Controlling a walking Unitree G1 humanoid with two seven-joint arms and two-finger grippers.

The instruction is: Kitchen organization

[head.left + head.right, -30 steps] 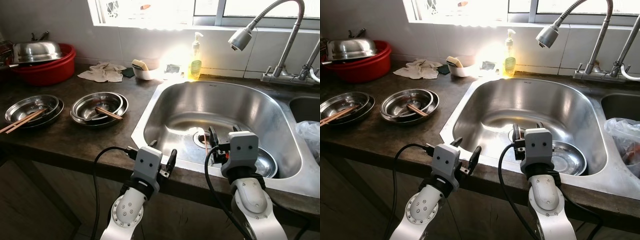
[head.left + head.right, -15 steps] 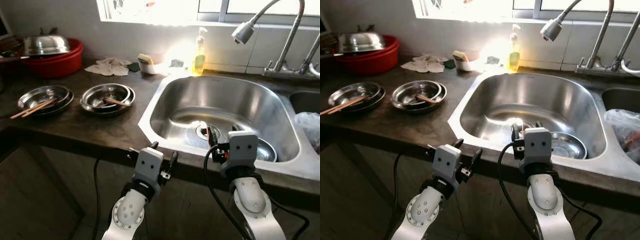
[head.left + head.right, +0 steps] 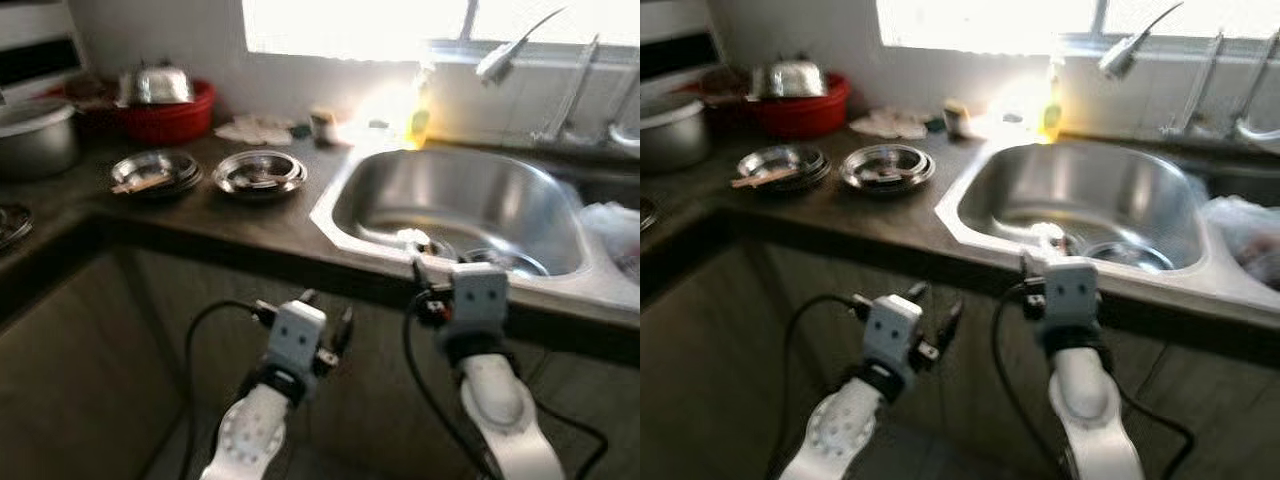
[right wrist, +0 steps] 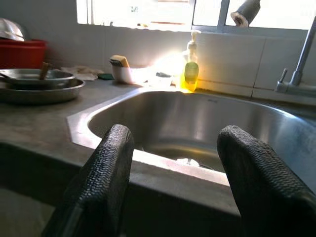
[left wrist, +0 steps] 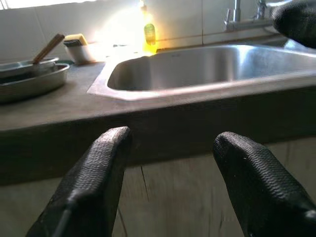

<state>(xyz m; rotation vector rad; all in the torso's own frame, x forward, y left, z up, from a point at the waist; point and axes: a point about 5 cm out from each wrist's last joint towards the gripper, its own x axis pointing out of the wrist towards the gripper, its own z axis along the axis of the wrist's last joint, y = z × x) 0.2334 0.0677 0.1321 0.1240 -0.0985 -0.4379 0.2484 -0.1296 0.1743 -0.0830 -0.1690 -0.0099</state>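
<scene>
view pulled back from sink (image 3: 460, 205), bench (image 3: 230, 215) now farther | L pincer (image 5: 170, 182) & R pincer (image 4: 173, 182) open, empty | repositioning, nothing sorted yet

Steel, dark stone and one red basin in front of you.
You have a shiny silver steel sink (image 3: 1080, 205) set in a dark grey-brown countertop (image 3: 840, 215), a round red plastic basin (image 3: 800, 108), a yellow soap bottle (image 4: 190, 74), silvery metal dishes (image 3: 887, 166), and black cross-hatched left gripper fingers (image 5: 94, 182).
</scene>
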